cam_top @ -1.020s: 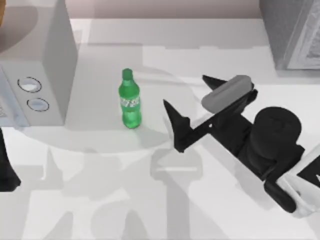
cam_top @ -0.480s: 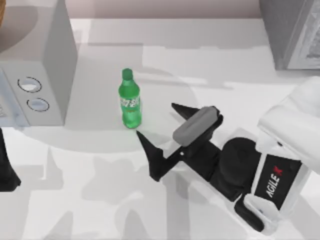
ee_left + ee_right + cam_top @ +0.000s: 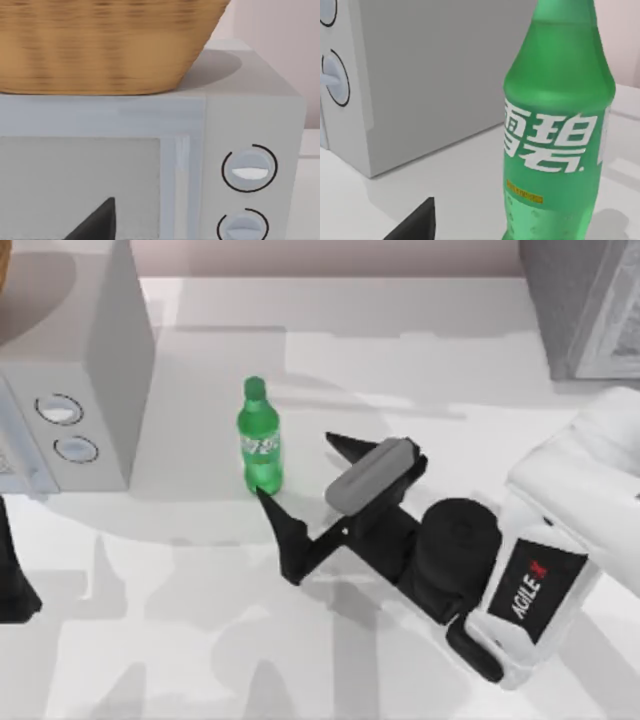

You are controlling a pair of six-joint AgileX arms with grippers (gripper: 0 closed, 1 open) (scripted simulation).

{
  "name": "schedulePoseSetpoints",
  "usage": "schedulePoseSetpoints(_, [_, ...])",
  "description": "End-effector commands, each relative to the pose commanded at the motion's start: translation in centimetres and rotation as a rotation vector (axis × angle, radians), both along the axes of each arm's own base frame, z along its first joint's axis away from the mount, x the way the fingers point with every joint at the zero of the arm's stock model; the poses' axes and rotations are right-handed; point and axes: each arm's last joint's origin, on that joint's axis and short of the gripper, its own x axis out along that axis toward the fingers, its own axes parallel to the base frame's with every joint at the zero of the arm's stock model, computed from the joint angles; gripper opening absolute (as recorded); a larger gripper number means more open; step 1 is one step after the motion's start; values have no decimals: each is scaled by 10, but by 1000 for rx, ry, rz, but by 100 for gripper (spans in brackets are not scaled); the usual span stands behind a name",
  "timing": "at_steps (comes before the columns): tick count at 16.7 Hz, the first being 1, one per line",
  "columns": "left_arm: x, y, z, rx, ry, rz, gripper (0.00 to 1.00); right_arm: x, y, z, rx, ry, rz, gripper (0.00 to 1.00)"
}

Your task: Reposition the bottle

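Note:
The green bottle stands upright on the white table, left of middle, its white lettering close up in the right wrist view. My right gripper is open just to the bottle's right, at its lower half. One black fingertip lies by the bottle's base and the other fingertip is farther right. The bottle is outside the jaws. My left arm is parked at the table's left edge. One of its black fingers shows before the microwave door.
A grey microwave with two dials stands at the left, close to the bottle, with a wicker basket on top of it. A grey box fills the back right corner.
My right gripper has swung left and slightly forward across the table, closing the gap to the bottle. The bottle and the left arm have not moved.

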Motion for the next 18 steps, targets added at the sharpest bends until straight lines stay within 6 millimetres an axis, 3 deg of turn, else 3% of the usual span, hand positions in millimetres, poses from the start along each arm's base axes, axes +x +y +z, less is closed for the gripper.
schedulePoseSetpoints(8, [0, 0, 0, 0, 0, 0, 100, 51, 51, 1, 1, 0, 0, 100])
schedulePoseSetpoints(14, [0, 0, 0, 0, 0, 0, 100, 55, 55, 2, 0, 0, 0, 100])
schedulePoseSetpoints(18, [0, 0, 0, 0, 0, 0, 100, 55, 55, 2, 0, 0, 0, 70])
